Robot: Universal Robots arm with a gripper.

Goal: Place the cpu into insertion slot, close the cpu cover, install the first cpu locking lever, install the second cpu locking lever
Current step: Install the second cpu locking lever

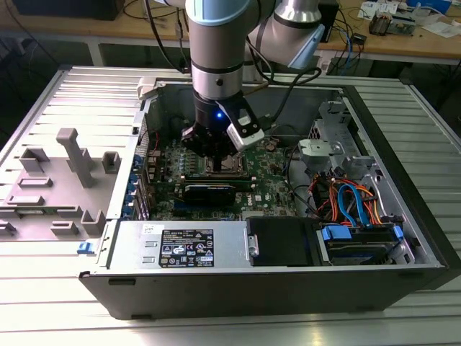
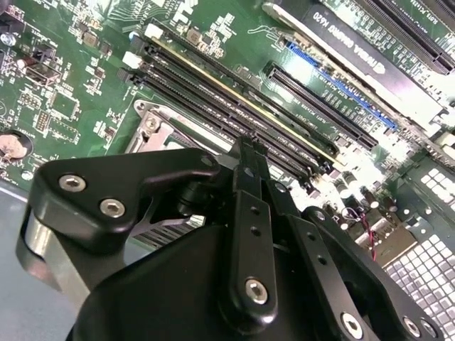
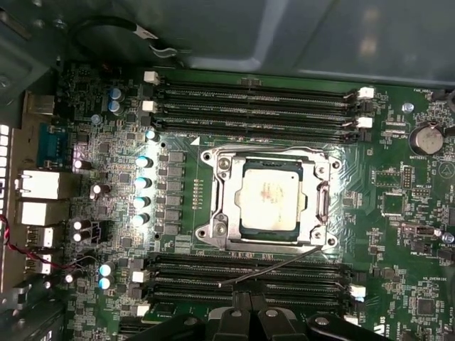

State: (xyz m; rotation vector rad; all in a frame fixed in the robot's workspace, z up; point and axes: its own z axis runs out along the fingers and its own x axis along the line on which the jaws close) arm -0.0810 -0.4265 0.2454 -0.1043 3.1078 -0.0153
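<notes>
In the first wrist view the cpu (image 3: 274, 195), silver-grey topped, lies in the insertion slot (image 3: 328, 240). The cpu cover (image 3: 224, 206) is folded down flat around it. One thin wire locking lever (image 3: 259, 150) runs flat along one side of the socket. A second lever (image 3: 274, 267) sticks out at a slant over the memory slots on the other side, unlatched. My gripper (image 3: 250, 307) hangs just beyond that lever's free end with its black fingers shut and nothing between them. In the exterior view the gripper (image 1: 216, 160) is low over the socket, inside the open computer case (image 1: 238, 285).
Long black memory slots (image 3: 256, 92) flank the socket on both sides. A black graphics card (image 1: 209, 192) lies just in front of the gripper, and a power supply (image 1: 184, 245) and cabled drive bay (image 1: 356, 209) sit nearer. A grey fixture tray (image 1: 54, 187) is at the exterior view's left.
</notes>
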